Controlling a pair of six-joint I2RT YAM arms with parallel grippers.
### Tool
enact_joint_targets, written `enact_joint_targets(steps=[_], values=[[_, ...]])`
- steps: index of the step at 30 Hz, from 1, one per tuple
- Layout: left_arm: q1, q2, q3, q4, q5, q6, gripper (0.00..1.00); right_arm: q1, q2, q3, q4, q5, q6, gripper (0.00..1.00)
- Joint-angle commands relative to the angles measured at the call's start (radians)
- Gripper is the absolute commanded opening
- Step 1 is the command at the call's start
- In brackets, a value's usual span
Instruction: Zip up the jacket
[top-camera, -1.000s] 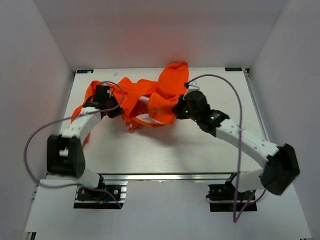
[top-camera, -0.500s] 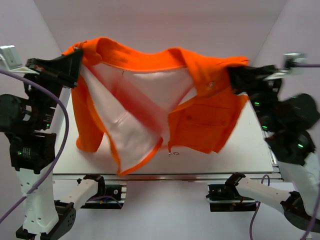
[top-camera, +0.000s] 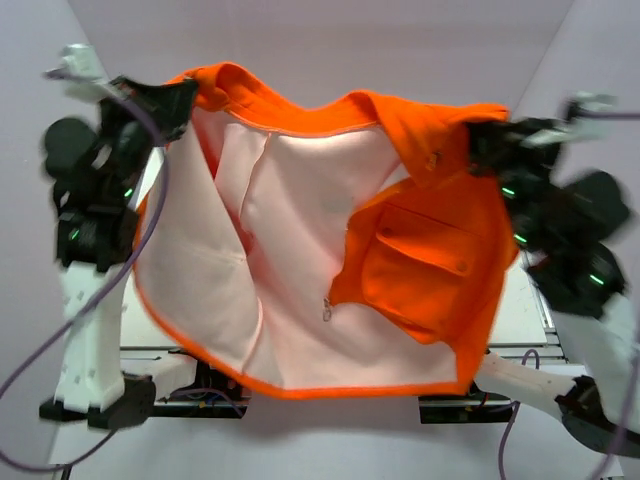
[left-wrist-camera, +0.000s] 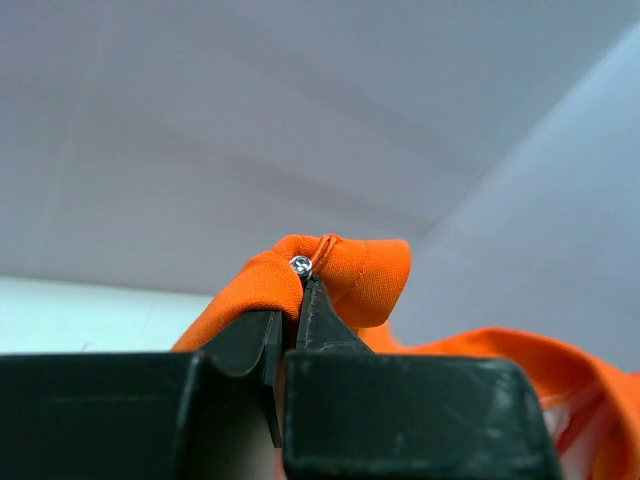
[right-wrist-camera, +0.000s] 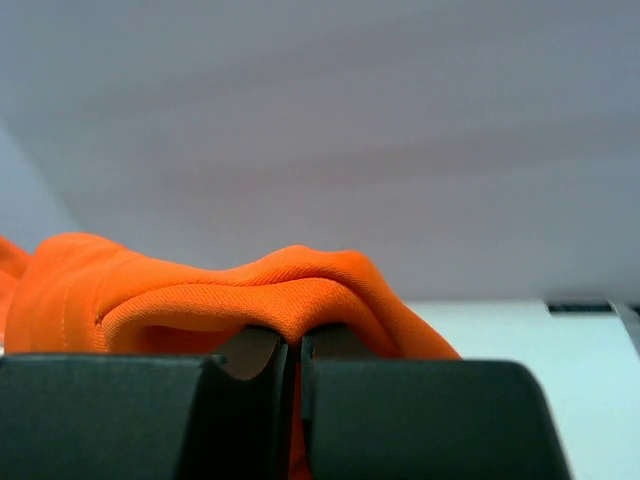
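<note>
Jacket (top-camera: 300, 240) is hanging open in the air, top edge running 9 to 3 o'clock. Left gripper (top-camera: 178, 100) and right gripper (top-camera: 478, 135) are pinching its ends, zipper pull (top-camera: 326, 311) dangling toward 6, midway between both.

White worktop (top-camera: 527, 308) showed only as slivers on the left and right, mostly covered. Plain white back wall (top-camera: 330, 40) behind it, matching side walls left (top-camera: 25, 40) and right (top-camera: 605, 50).

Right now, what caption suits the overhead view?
Left gripper and right gripper hold the bright orange fabric jacket aloft, unzipped, pale lining showing.
</note>
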Motion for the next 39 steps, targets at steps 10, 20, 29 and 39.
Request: enact_joint_targets(steps=[10,20,29,39], values=[[-0.045,1.065,0.45,-0.2,-0.04,0.065,0.76,-0.499,0.993,0.231,-0.063,-0.737,0.232,0.83],[-0.125,0.731,0.042,-0.04,-0.111,0.105,0.98,-0.453,0.748,-0.158,-0.137,-0.718,0.181,0.89],[-0.266,0.428,-0.548,0.032,-0.084,-0.015,0.98,-0.332,0.363,-0.738,-0.051,-0.609,0.334,0.89],[-0.268,0.607,-0.6,-0.015,-0.203,-0.019,0.98,-0.341,0.535,-0.789,-0.062,-0.449,0.39,0.89]])
